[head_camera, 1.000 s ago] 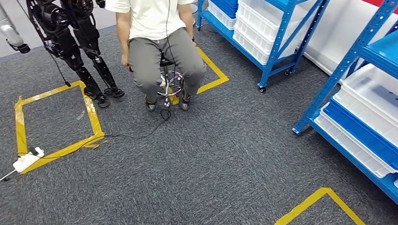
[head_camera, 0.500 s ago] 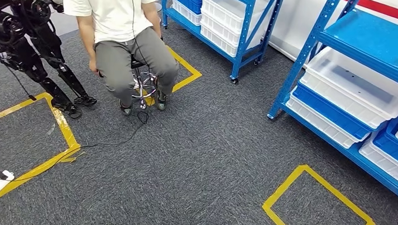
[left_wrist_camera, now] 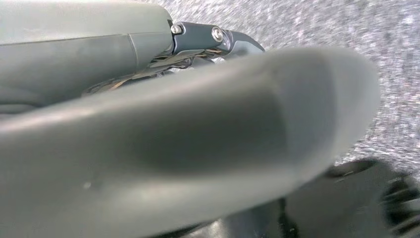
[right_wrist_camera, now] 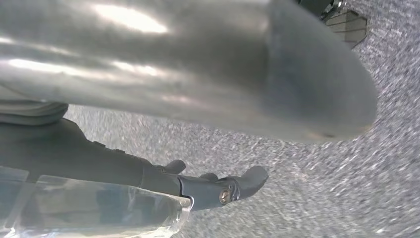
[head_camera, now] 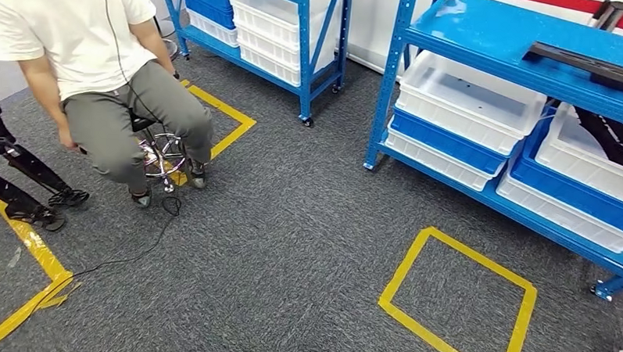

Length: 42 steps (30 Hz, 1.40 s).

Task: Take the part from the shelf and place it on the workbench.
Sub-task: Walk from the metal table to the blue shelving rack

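While both arms hang over grey carpet, the left hand [left_wrist_camera: 188,134] and right hand [right_wrist_camera: 198,99] carry nothing, fingers extended and apart. A long black part [head_camera: 586,67] lies on the top board of the blue shelf [head_camera: 390,85] at far right, above white bins [head_camera: 467,99]. A seated person [head_camera: 101,67] is at far left, and a yellow tape square [head_camera: 456,302] lies near the shelf.

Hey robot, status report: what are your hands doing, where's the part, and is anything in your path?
Left hand and right hand hold nothing. Long black part lies on blue shelf. Seated person off to the left.
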Motion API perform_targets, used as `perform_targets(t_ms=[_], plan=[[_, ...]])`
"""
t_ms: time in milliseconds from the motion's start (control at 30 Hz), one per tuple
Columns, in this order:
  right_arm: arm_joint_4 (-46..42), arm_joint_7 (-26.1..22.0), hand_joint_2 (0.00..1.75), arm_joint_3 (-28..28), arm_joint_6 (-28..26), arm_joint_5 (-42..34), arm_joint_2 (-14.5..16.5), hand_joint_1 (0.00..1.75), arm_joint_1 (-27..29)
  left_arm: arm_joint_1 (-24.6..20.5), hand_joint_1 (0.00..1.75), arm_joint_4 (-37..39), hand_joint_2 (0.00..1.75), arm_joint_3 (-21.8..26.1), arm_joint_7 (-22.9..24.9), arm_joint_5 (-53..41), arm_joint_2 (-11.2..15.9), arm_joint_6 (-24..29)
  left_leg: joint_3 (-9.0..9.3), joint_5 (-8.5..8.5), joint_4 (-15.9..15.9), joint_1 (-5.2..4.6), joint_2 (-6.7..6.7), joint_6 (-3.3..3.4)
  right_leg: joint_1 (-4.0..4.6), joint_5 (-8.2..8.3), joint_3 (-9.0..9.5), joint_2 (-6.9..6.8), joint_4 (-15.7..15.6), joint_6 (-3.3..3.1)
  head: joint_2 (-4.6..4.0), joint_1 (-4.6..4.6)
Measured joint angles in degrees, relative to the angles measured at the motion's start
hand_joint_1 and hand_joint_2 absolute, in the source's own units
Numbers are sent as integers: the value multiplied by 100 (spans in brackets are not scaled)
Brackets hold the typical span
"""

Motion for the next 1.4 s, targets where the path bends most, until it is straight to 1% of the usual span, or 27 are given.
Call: perform_targets(t_ms=[33,100,167,233,300,367,400,433,500,533,600,667,733,800,833,867,900,933,967,1033,1100,1167,1200,1267,1300,1333,1400], plan=[[0,-1,0,0,0,0,4,0,-5,0,0,0,0,1,-2,0,7,1,158,150,-356,-6,-125,36,10,8,-2,78,2,13,0,4],[0,-2,0,0,0,0,19,0,-13,-3,0,0,0,2,-5,-1,25,1,265,200,-620,-36,-258,82,-6,37,-39,196,-5,65,0,5],[0,-1,0,-1,1,-1,22,0,-4,-9,0,0,0,3,-13,4,27,3,274,250,-688,-51,-121,129,-14,76,-101,276,-15,135,0,3],[0,1,0,-4,3,-8,18,0,3,-10,0,0,0,5,-22,13,20,13,301,339,-811,-30,39,193,28,-16,-254,65,176,144,0,25],[1,-1,0,-10,8,-26,11,0,-12,1,0,1,0,6,-28,15,13,23,301,383,-874,-26,220,223,50,-320,-565,-271,775,102,0,65],[1,-15,0,-17,12,-38,3,0,-23,13,0,2,0,8,-29,16,12,27,283,384,-872,-35,411,224,26,-593,-869,-395,1444,119,0,91],[1,-23,0,-20,12,-39,-4,0,-18,14,0,2,0,11,-29,16,12,28,280,381,-870,-33,503,218,7,-620,-902,-420,1558,164,0,91],[0,-29,0,-22,12,-35,-13,0,-10,12,0,2,0,17,-33,16,11,30,281,375,-867,-27,584,205,-16,-559,-808,-453,1436,226,0,95],[0,-33,0,-24,12,-19,-33,0,-5,8,0,2,0,36,-46,16,8,36,311,348,-856,-13,731,146,-67,-302,-330,-655,642,348,0,100],[0,-33,0,-24,12,-10,-38,0,-15,8,0,2,0,45,-55,17,8,41,329,323,-844,-20,797,98,-71,-187,-102,-776,258,366,0,106],[0,-33,0,-25,12,2,-40,0,-30,0,0,2,0,58,-68,18,11,57,369,289,-825,-45,912,11,-56,-83,103,-887,-104,302,0,92],[1,-32,0,-28,12,4,-49,0,-22,-22,0,1,0,69,-77,19,9,71,403,274,-826,-34,1003,-44,-46,-60,73,-753,-91,199,0,67],[2,-31,0,-38,12,5,-56,0,-10,-43,0,0,0,83,-82,21,5,77,377,124,-690,16,799,-105,-67,-42,67,-627,-97,117,0,57],[2,-31,0,-49,12,16,-54,0,-19,-41,0,1,0,97,-82,22,5,82,139,-245,-129,46,415,-142,-72,-16,69,-497,-102,51,0,40],[2,-31,0,-53,12,26,-52,0,-26,-34,0,2,0,104,-80,22,5,84,-36,-435,246,45,306,-140,-57,-4,59,-435,-101,28,0,35],[2,-30,0,-56,12,37,-49,0,-31,-26,0,2,0,113,-77,22,5,84,-199,-570,580,44,261,-136,-41,1,50,-373,-100,17,0,31],[2,-25,0,-59,14,44,-49,0,-30,-15,0,2,0,124,-73,21,5,84,-311,-581,774,41,243,-115,-20,8,46,-284,-99,7,0,30],[2,-19,0,-62,18,48,-50,0,-28,-8,0,2,0,131,-69,19,5,84,-319,-470,737,37,228,-82,0,13,47,-196,-98,-1,0,31],[2,-13,0,-65,23,49,-52,0,-26,-2,0,2,0,138,-67,17,5,84,-238,-272,513,29,189,-35,19,18,52,-98,-98,-6,0,30],[2,-3,0,-68,41,49,-46,0,-32,-1,0,2,0,144,-60,9,10,83,81,142,-233,12,-75,99,50,35,58,80,-99,-9,0,40],[2,5,0,-71,62,48,-36,0,-50,-6,0,2,0,145,-45,-7,19,82,263,274,-652,-13,-295,196,40,60,31,216,-100,19,0,41],[2,10,0,-80,73,45,-32,0,-54,-22,0,2,0,146,-22,-26,21,79,282,285,-718,-44,-229,228,20,105,-35,346,-128,91,0,26],[2,13,0,-88,72,44,-32,0,-47,-37,0,2,0,146,-13,-37,17,77,302,326,-782,-38,-147,227,26,115,-71,303,-111,118,0,23],[2,16,0,-109,66,36,-38,0,-46,-54,0,2,0,148,-4,-70,2,72,343,413,-926,-20,25,236,55,-29,-242,-15,134,126,0,51],[2,17,0,-117,62,32,-42,0,-57,-57,0,2,0,149,-2,-86,-5,63,352,440,-970,-13,123,232,53,-197,-382,-223,436,108,0,70],[2,16,0,-123,59,29,-46,0,-73,-56,0,2,0,149,1,-99,-11,52,346,444,-979,-22,218,239,45,-390,-569,-345,805,104,0,84],[2,16,0,-133,53,28,-56,0,-84,-57,0,2,0,150,6,-116,-15,26,335,442,-975,-28,432,232,5,-631,-845,-412,1419,161,0,100]])
